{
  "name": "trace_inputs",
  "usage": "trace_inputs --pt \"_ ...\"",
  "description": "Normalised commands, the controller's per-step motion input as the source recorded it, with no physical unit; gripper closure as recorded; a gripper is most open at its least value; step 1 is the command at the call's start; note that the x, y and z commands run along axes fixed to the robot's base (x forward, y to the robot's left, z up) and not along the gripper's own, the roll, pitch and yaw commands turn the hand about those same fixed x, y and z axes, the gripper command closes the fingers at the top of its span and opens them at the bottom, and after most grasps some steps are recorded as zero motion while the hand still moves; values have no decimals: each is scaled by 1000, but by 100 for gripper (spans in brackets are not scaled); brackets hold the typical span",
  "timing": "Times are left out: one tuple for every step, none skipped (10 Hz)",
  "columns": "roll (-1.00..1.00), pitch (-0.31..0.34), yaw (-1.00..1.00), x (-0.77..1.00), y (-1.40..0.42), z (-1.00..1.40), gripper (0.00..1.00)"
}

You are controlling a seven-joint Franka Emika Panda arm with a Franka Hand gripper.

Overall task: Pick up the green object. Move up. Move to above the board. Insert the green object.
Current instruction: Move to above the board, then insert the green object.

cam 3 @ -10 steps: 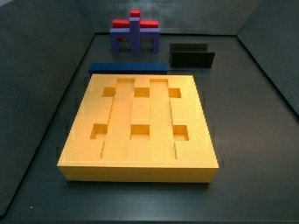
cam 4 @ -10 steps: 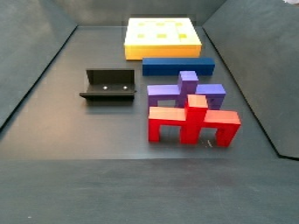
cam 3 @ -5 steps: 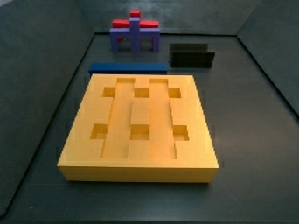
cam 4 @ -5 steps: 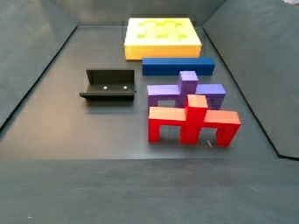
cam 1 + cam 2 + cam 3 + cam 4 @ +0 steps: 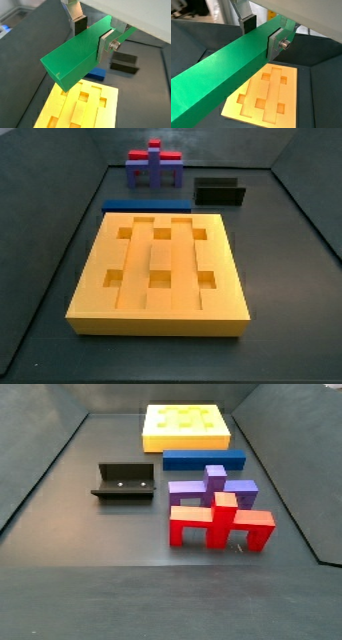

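In both wrist views my gripper (image 5: 93, 35) (image 5: 262, 34) is shut on the green object (image 5: 77, 55) (image 5: 224, 70), a long bright-green block clamped across its width between the two silver fingers. It hangs well above the floor. The board (image 5: 107, 112) (image 5: 271, 97), a yellow-orange slab with two rows of three square holes, lies on the floor below the block's free end. It also shows in both side views (image 5: 160, 313) (image 5: 187, 434). Neither the gripper nor the green object shows in the side views.
A flat blue slab (image 5: 144, 204) (image 5: 203, 460) (image 5: 99, 74) lies against one short end of the board. The dark fixture (image 5: 221, 193) (image 5: 123, 482) (image 5: 123, 63) stands beyond it. A purple piece and a red piece (image 5: 155, 165) (image 5: 214, 509) stand further off. Dark walls surround the floor.
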Motion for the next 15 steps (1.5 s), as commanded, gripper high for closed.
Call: trace_inputs --pt "47 180 1000 75 -50 26 100" --pt "55 204 1000 72 -44 25 100" --pt "65 236 1000 74 -42 28 100" --pt "86 300 1000 83 -42 29 100" --pt "82 270 752 89 -41 21 100" --pt "77 211 426 86 -35 21 100" --pt "77 180 308 78 -31 26 100" --pt "0 0 0 71 0 0 100" --pt "0 0 -46 157 0 -334 100" --pt "-19 91 -114 311 0 -551 100" --pt "-63 0 -63 289 0 -920 100" --pt "-80 -13 -57 340 0 -949 100" --pt "-103 -107 0 200 -117 -889 100" --pt "-76 -154 0 120 -209 -863 100" --pt "-31 -186 0 83 -257 -877 100"
